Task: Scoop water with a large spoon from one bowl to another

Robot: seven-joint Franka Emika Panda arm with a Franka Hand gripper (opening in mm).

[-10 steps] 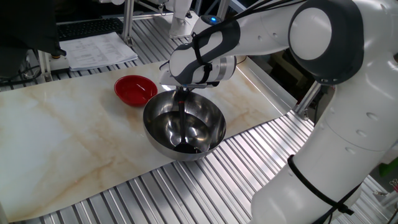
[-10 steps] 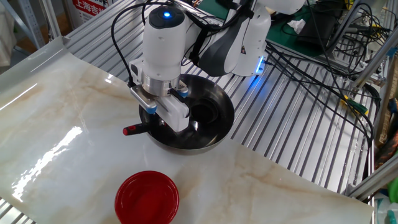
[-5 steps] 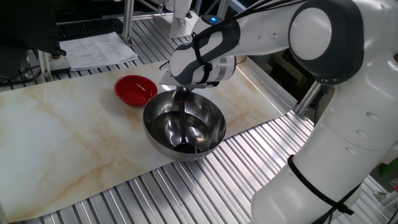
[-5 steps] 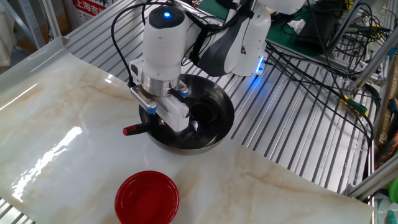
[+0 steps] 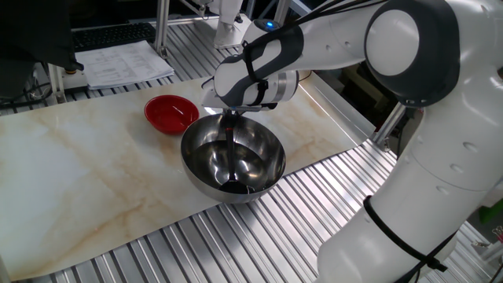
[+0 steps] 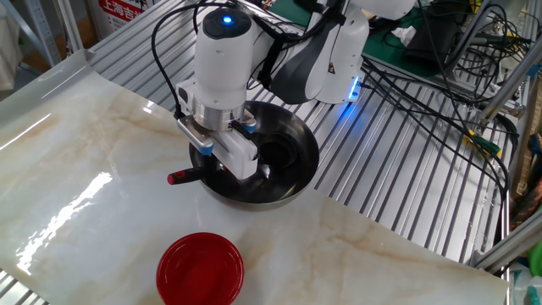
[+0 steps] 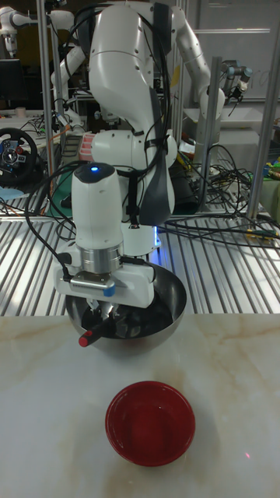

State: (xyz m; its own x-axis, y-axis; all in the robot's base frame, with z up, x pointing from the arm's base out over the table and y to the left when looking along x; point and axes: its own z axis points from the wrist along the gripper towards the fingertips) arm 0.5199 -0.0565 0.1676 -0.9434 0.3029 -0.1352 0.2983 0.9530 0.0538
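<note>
The gripper (image 5: 229, 115) hangs over the far rim of the steel bowl (image 5: 197, 178), and the black ladle (image 5: 229, 153) runs down from it into the bowl, its scoop resting low on the mirror-like floor. In the tall fixed view the red-tipped end of the handle (image 7: 85, 340) pokes out past the bowl's left side, below the wrist. The jaws are still open at the ladle's handle, though the gap itself is largely masked by the wrist body. The red bowl (image 5: 170, 113) sits on the marble-patterned table (image 5: 71, 173) just to the left of the steel bowl, apart from it but close.

The step in hand appears to be the grasp: closing the jaws on the handle before any lift. Water in the steel bowl is hard to make out beyond reflections, so I cannot tell how full the scoop is.

After the grasp, the scoop should be tipped mouth-up while still submerged, then raised slowly and level. The lift must clear the steel rim fully before travelling left. The red bowl is shallow and small, so the pour should start low and centred over it, with a gentle roll of the wrist to avoid splashing onto the table.
</note>
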